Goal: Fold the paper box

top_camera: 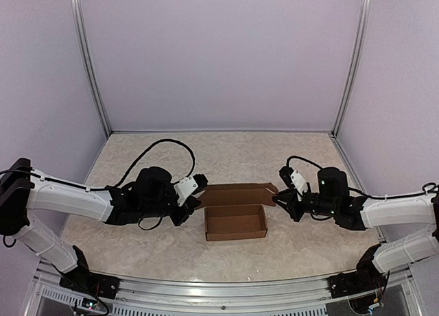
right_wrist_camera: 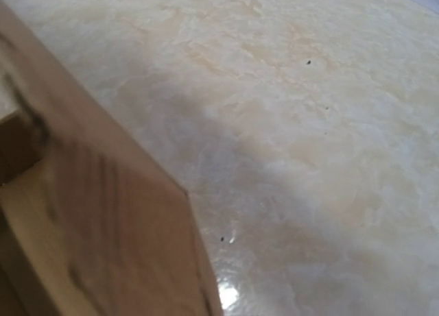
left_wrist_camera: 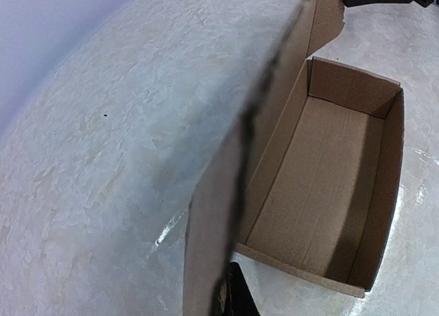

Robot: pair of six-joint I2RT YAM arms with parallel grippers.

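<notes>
Halfway: paper box (top_camera: 235, 222) tray formed, lid (top_camera: 233, 194) open behind it. Left gripper (top_camera: 195, 192) pinches lid end; right gripper (top_camera: 280, 198) at other end, grip impossible to tell. Closing remains.

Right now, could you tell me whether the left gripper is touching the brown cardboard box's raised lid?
Touching: the left wrist view shows the brown cardboard lid edge-on, pressed against the left gripper's black finger.

We are seeing a plain brown paper box (top_camera: 235, 222), darkening inside where shadow falls. The table (top_camera: 171, 247) is showing mottled beige-and-cream marbling with tiny dark specks. At nine and three o'clock, the left arm (top_camera: 68, 199) and right arm (top_camera: 398, 210) are showing white links and black joints. At twelve o'clock, the walls (top_camera: 219, 55) are showing pale lilac.
</notes>
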